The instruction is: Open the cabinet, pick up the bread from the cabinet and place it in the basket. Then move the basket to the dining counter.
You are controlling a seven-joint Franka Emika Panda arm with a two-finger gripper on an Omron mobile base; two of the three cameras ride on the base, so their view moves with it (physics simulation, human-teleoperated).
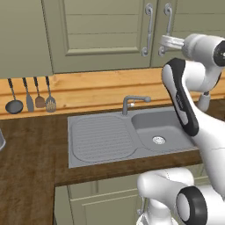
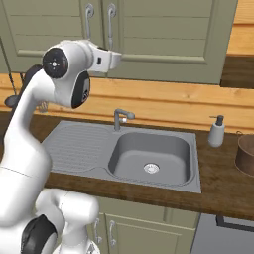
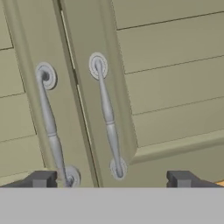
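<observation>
Dark wood bench (image 2: 223, 186) carries a grey sink (image 2: 149, 158), basin bare, and the basket (image 2: 245, 154) at far right. Above, the cabinet (image 3: 166, 65) is seen shut, its right-door handle (image 3: 107, 118) framed between wide-spread gripper (image 3: 111, 179) fingertips.

Grey sink (image 1: 105, 136), faucet (image 2: 120, 118), soap dispenser (image 2: 216, 131), hanging utensils (image 1: 30, 95).

Glossy white rounded arm (image 1: 206, 132), dark joint bands and caps
</observation>
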